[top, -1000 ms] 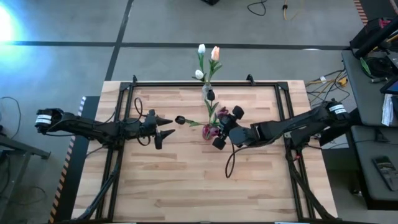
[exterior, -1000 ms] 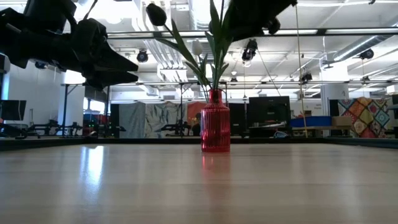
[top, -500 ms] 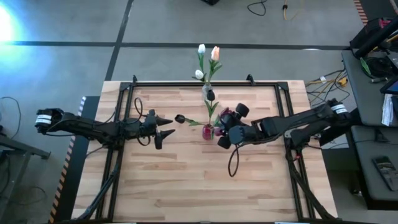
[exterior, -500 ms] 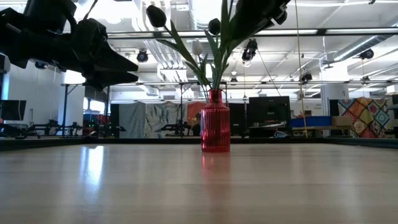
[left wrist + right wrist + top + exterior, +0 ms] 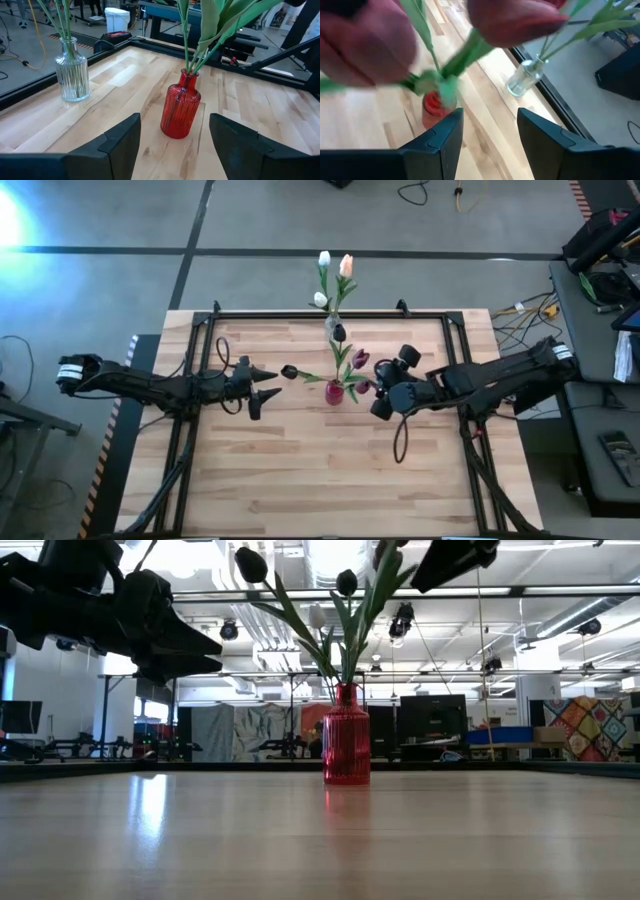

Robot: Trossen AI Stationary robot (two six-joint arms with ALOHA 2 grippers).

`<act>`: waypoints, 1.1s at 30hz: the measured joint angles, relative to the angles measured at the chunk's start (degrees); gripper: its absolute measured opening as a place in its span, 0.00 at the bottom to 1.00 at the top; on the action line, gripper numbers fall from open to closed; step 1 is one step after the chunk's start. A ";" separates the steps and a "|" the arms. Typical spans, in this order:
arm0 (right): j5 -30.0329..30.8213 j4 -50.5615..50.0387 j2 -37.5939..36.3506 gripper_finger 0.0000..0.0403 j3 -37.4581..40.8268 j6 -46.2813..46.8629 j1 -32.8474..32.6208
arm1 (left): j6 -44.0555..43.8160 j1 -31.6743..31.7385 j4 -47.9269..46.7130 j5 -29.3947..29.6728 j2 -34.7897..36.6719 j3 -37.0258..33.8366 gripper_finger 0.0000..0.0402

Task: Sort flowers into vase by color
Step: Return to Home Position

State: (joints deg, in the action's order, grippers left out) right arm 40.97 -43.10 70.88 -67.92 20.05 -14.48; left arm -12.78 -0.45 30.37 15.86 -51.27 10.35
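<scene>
A red ribbed vase (image 5: 335,392) (image 5: 346,740) stands mid-table with several dark maroon tulips (image 5: 360,360) (image 5: 250,562) stuck in its neck by their stems. Behind it, a clear glass vase (image 5: 333,324) (image 5: 73,70) at the far edge holds white and peach tulips (image 5: 345,265). My right gripper (image 5: 391,383) (image 5: 489,114) hovers open, high and just right of the red vase, with blurred maroon heads (image 5: 515,20) close before its camera. My left gripper (image 5: 268,390) (image 5: 173,120) waits open to the left of the red vase, pointing at it.
A black frame (image 5: 300,313) runs along the table's far edge and sides. Bare wood (image 5: 320,470) lies on the near half of the table. Cables and equipment (image 5: 600,270) sit on the floor to the right.
My right gripper has risen and drawn back from above the red vase toward the table's right edge. The tulip heads that it covered now show, standing in the red vase.
</scene>
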 joint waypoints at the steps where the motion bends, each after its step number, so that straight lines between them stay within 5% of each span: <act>1: 0.03 -0.12 -0.81 0.44 0.80 0.04 -0.02 | 0.00 0.00 0.00 0.00 0.00 0.00 0.55; 10: 0.18 1.75 -11.34 0.39 15.03 -1.00 0.02 | 1.89 0.00 0.18 0.07 0.00 0.00 0.52; 16: 0.06 19.77 -21.23 0.16 30.64 -6.74 0.15 | 7.97 0.00 2.44 0.75 0.00 0.00 0.30; 21: -7.55 38.83 -28.77 0.04 42.56 -15.34 1.59 | 13.47 0.00 6.18 -2.21 0.00 -0.39 0.03; 33: -29.39 61.54 -38.00 0.02 59.47 -20.80 12.65 | 18.34 0.86 22.37 -7.54 0.40 -8.96 0.00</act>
State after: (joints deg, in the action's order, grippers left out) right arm 11.58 18.44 32.89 -8.46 -0.74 -1.83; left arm 5.56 0.42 52.74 8.32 -50.87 1.39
